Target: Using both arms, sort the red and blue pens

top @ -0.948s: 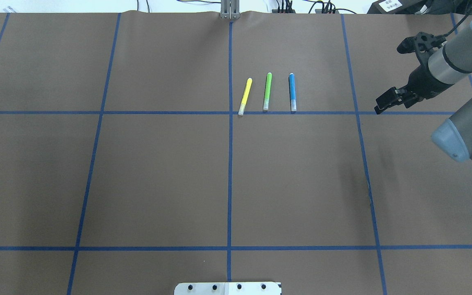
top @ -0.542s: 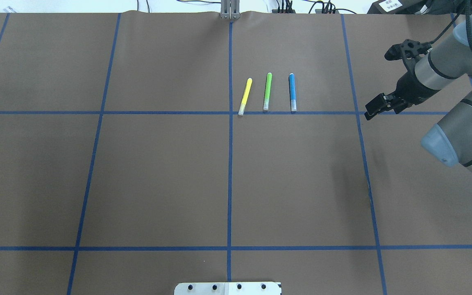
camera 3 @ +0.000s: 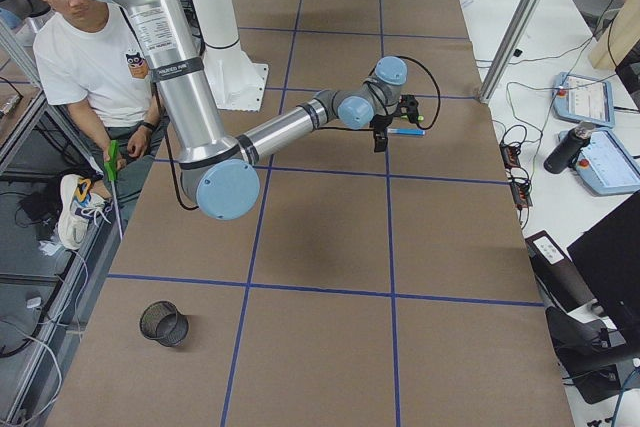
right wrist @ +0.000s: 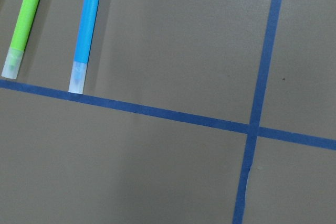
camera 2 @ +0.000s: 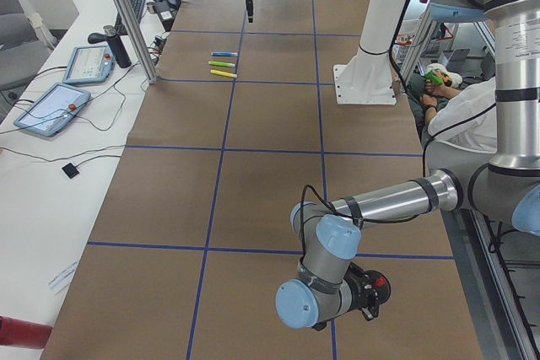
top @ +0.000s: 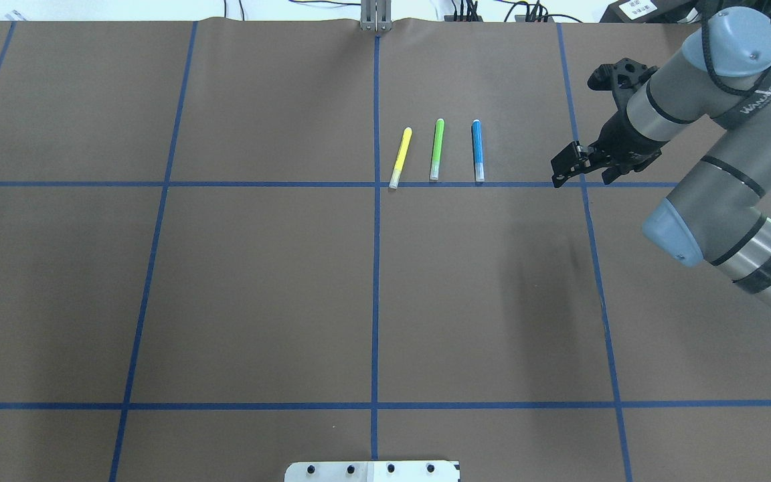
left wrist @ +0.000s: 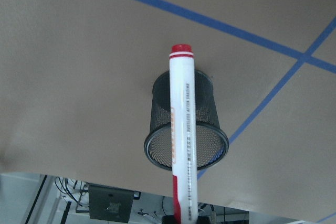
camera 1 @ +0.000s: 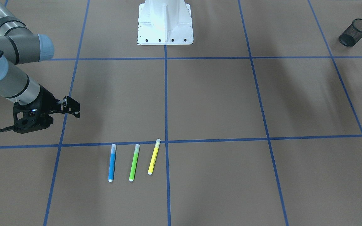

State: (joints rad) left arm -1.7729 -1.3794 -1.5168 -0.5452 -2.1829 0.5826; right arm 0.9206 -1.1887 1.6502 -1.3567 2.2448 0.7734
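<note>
The left fingers (left wrist: 169,220) hold the white red-capped marker (left wrist: 182,145) by its tail, cap aimed toward a black mesh cup (left wrist: 210,114). On the brown surface (top: 258,281) lie a yellow highlighter (top: 401,157), a green highlighter (top: 437,149) and the blue highlighter (top: 477,150), side by side. Nearby hover the right fingers (top: 563,171), wide open.

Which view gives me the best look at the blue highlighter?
The right wrist-mounted view: the blue highlighter is large and whole, clear cap reaching the tape line, beside the green highlighter. Overhead and front-facing views show it small, in a row of three; the side views show only a sliver.
</note>
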